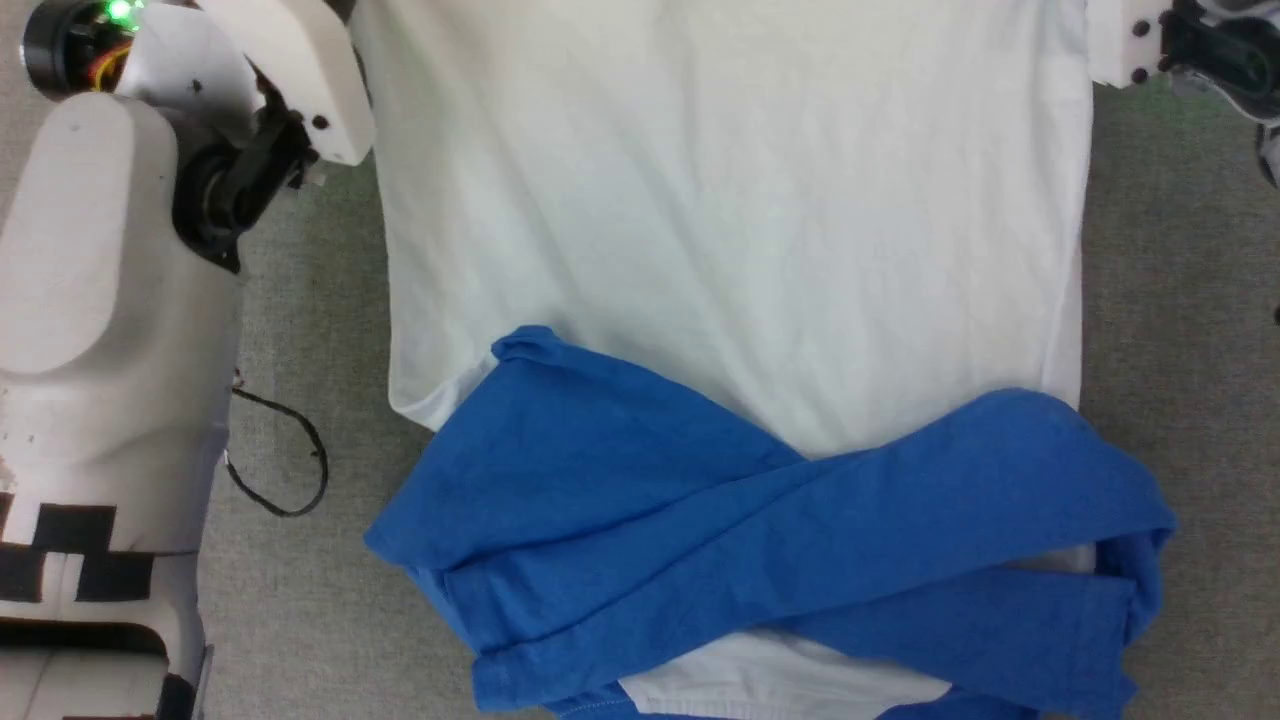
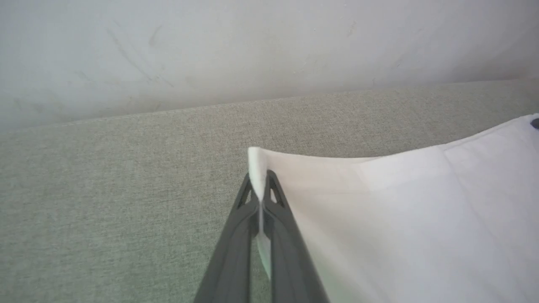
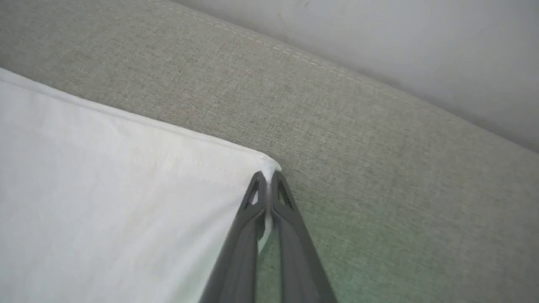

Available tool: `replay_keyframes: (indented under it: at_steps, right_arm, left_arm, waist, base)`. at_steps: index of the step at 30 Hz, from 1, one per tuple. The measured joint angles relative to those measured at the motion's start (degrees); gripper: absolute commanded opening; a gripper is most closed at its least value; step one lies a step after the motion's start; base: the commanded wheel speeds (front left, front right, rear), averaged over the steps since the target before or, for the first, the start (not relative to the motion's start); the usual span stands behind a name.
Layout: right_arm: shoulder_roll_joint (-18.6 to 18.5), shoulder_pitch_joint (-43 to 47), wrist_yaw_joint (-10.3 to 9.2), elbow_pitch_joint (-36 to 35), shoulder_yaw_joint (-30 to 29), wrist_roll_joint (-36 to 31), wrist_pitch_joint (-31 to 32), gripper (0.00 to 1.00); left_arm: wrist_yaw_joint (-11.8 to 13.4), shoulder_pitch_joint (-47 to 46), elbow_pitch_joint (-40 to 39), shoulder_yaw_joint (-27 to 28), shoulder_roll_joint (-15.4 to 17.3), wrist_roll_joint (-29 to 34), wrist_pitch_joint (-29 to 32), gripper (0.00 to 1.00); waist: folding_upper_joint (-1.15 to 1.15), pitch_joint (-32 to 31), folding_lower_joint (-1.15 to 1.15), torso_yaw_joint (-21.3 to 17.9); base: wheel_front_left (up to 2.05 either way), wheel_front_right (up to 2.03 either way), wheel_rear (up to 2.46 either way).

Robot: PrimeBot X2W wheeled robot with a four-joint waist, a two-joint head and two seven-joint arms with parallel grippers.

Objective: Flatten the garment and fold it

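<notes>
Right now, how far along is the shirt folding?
Done: the shirt has its white body spread fairly flat, and the blue sleeves lie crossed over its near end. In hand: the left gripper and right gripper each pinch a far white corner. Left: bringing those corners over to fold the body; no such fold shows yet.

The garment overruns the head view's top and bottom.

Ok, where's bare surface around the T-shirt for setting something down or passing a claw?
Free: the grey strip right of the T-shirt; the band between hem and wall. The strip left of it is tighter, with a black cable and the left forearm. Crowded: the crossed blue sleeves.
</notes>
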Motion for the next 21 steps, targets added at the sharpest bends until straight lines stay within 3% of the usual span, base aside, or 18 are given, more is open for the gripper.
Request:
replay_keyframes:
  at_steps: [4,10,15,21]
  right_arm:
    - [-3.0,1.3,0.01,-2.1,0.5,-2.0,-10.5,0.00]
    - [-5.8,3.4,0.03,-7.3,-1.0,-2.0,-21.0,0.00]
    - [-9.3,10.8,0.05,-14.5,-2.4,-1.6,-25.2,0.00]
    - [-12.1,27.3,0.09,-26.9,-5.3,-1.5,-24.8,0.00]
  left_arm:
    - [0.0,0.0,0.4,0.6,1.2,0.1,-3.5,0.00]
    - [0.0,2.1,-2.0,2.2,3.2,0.2,-8.7,0.00]
    - [0.8,10.1,-8.0,3.5,4.7,0.2,-12.1,0.00]
    - [5.3,27.2,-19.9,7.0,6.7,0.0,-14.1,0.00]
  waist:
    - [0.00,-1.7,0.00,-0.6]
    - [-0.01,-5.8,0.00,-1.5]
    - [-0.01,-10.3,-0.01,-2.2]
    - [-0.01,-16.4,-0.02,-3.2]
  base:
    - [0.00,0.00,0.00]
    - [0.00,0.00,0.00]
    - [0.00,0.00,0.00]
    - [0.00,0.00,0.00]
